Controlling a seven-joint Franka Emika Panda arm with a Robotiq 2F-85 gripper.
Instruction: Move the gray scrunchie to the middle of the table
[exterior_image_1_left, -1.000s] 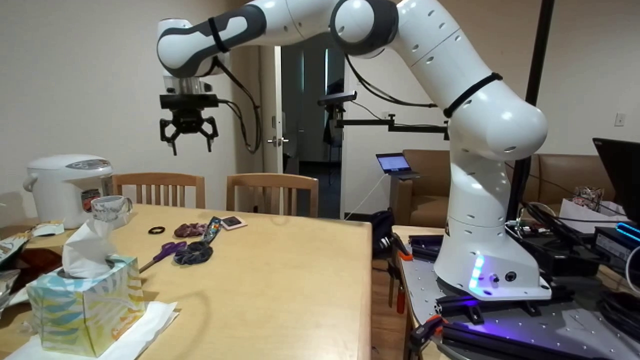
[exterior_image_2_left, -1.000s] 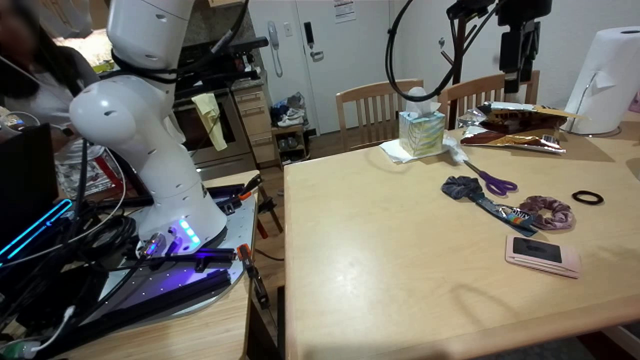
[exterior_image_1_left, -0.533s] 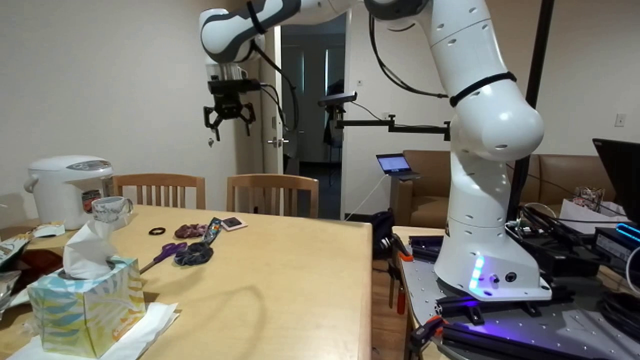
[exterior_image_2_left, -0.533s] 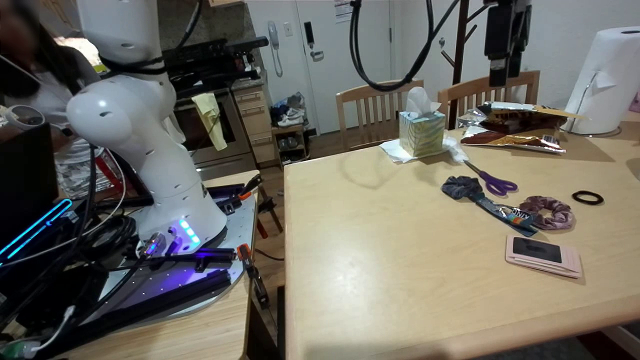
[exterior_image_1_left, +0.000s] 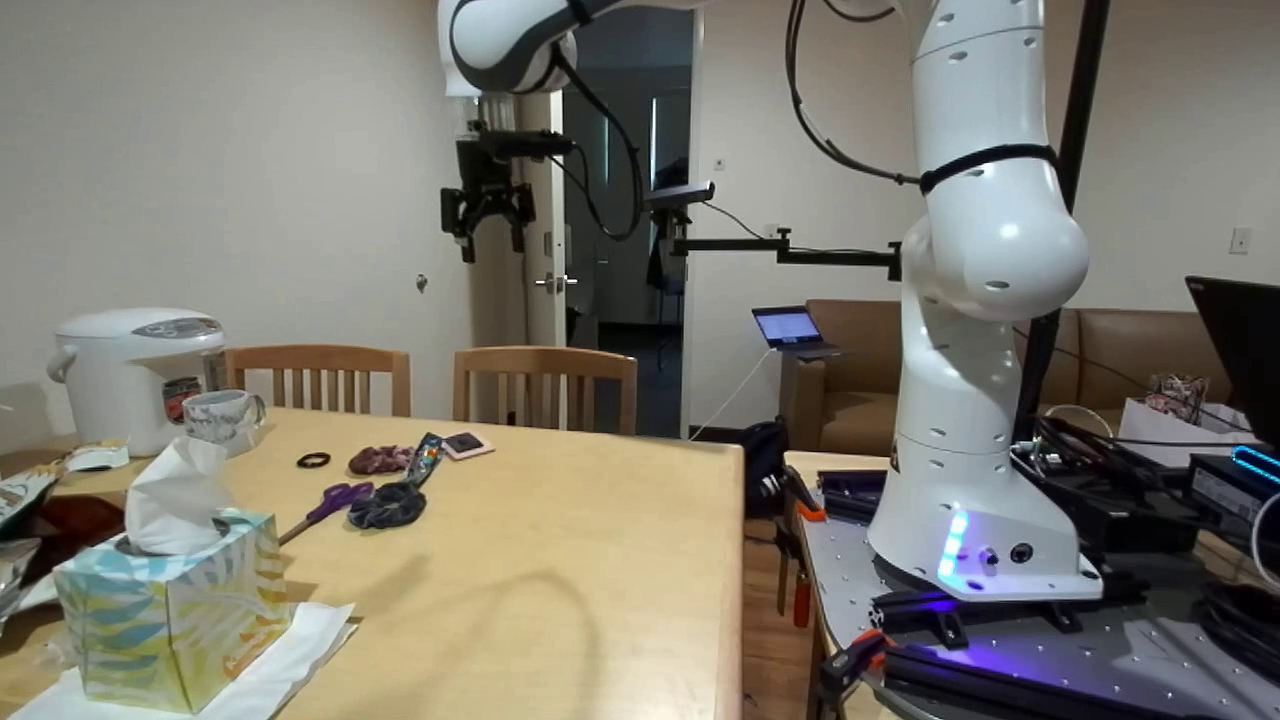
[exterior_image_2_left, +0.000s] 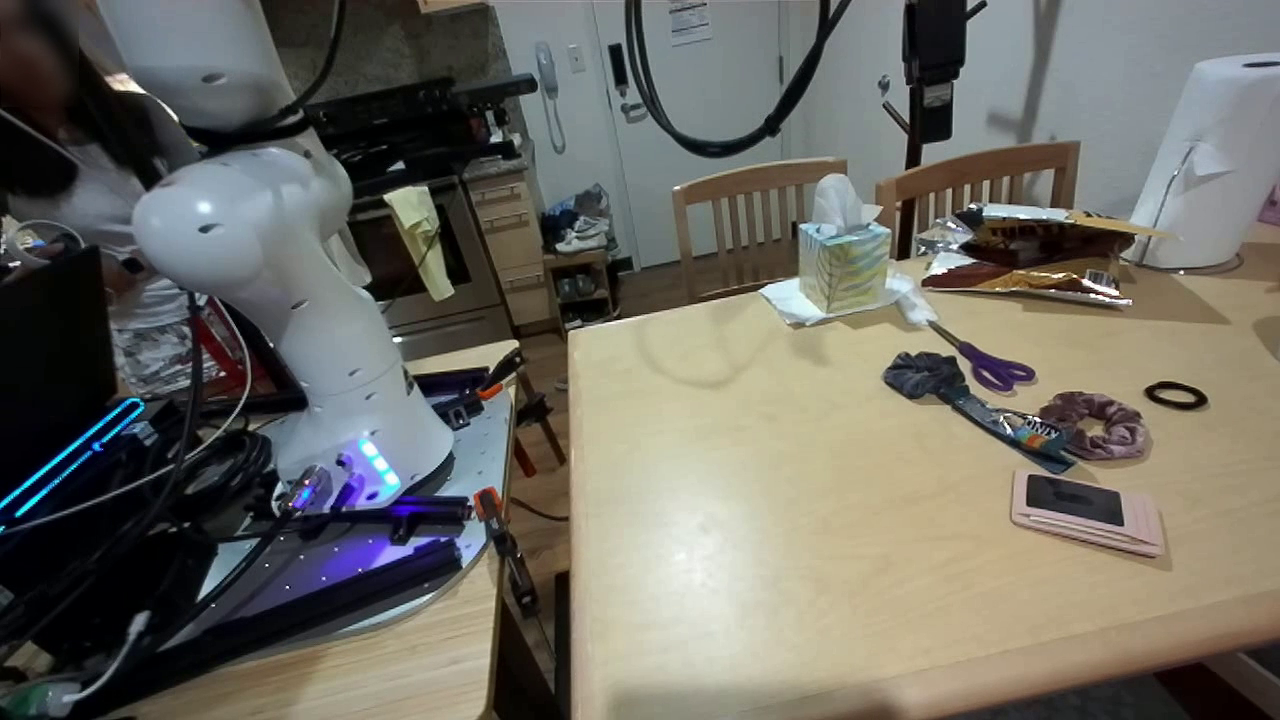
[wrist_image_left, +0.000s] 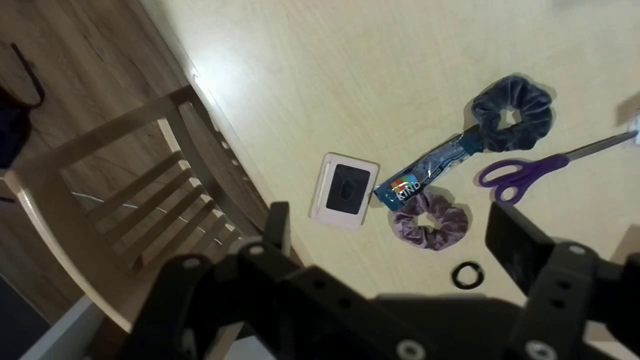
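The gray scrunchie (wrist_image_left: 532, 117) lies on the light tan table (wrist_image_left: 300, 75) as an open ring, touching one end of a KIND bar. It also shows in both exterior views (exterior_image_1_left: 387, 507) (exterior_image_2_left: 925, 375). My gripper (exterior_image_1_left: 493, 246) is open and empty, high above the table, well apart from the scrunchie. In the wrist view its spread fingers (wrist_image_left: 397, 235) have nothing between them but the table and small items far below. The scrunchie is above and right of the fingers there.
By the scrunchie lie the KIND bar (wrist_image_left: 425, 167), purple scissors (wrist_image_left: 530, 175), a mauve scrunchie (wrist_image_left: 447, 225), a pink wallet (wrist_image_left: 345, 190) and a black hair tie (wrist_image_left: 468, 275). A tissue box (exterior_image_1_left: 175, 610), mug (exterior_image_1_left: 222, 418) and water boiler (exterior_image_1_left: 140, 375) stand on the table.
The arm has swung with the open gripper, rightward and slightly up in an exterior view, toward the robot's base side. The gripper has turned somewhat. The scrunchie and other table items have not moved.
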